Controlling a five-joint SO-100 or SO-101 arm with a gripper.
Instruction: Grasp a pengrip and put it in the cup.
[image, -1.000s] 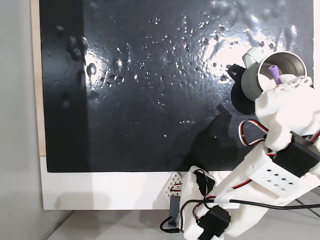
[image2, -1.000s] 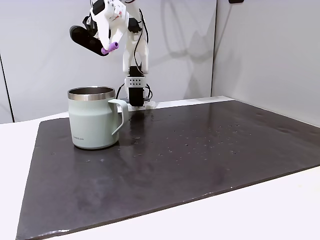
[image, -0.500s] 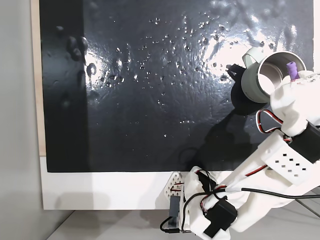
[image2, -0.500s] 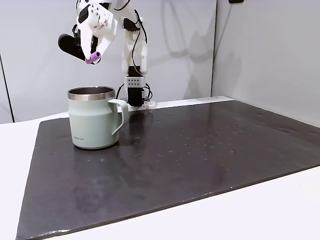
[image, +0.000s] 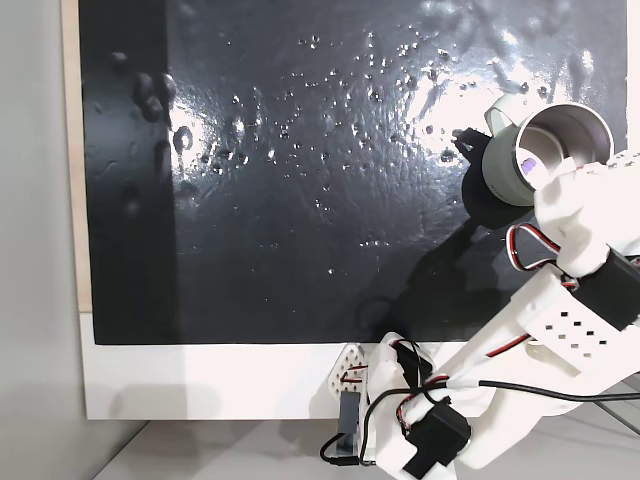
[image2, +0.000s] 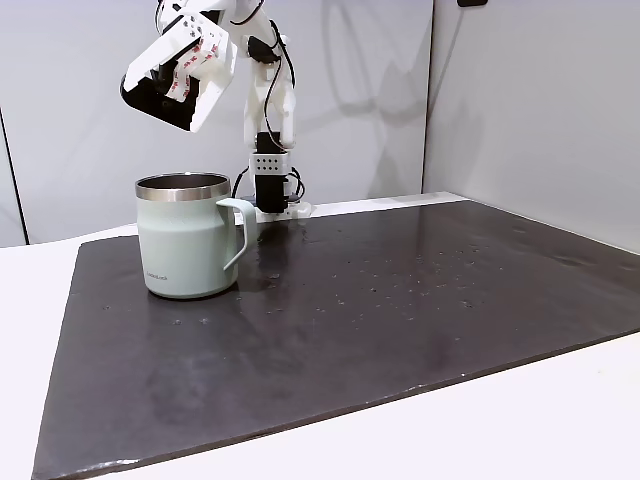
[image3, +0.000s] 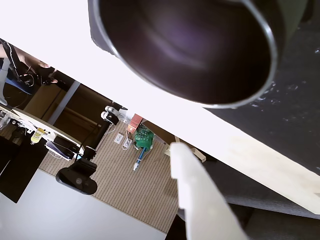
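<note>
Grey-green cup (image2: 187, 238) sits at the left of the tabletop (image2: 400, 310) in a fixed view. The claw (image2: 192, 120) hovers just above it, jaws parted and empty. A purple blob inside the steel wall looks like the pengrip (image: 528, 161), so it's in the cup. It's probably light, soft and squashy, with ribs for friction. If regrasping, pinch mid-length with low force.

Tiny light-purple ribbed pengrip (image: 529, 163) no longer in white claw (image2: 160, 92); now inside pale grey-green steel-lined cup (image: 500, 165). Claw jaws parted, empty, shifted slightly above the cup.
</note>
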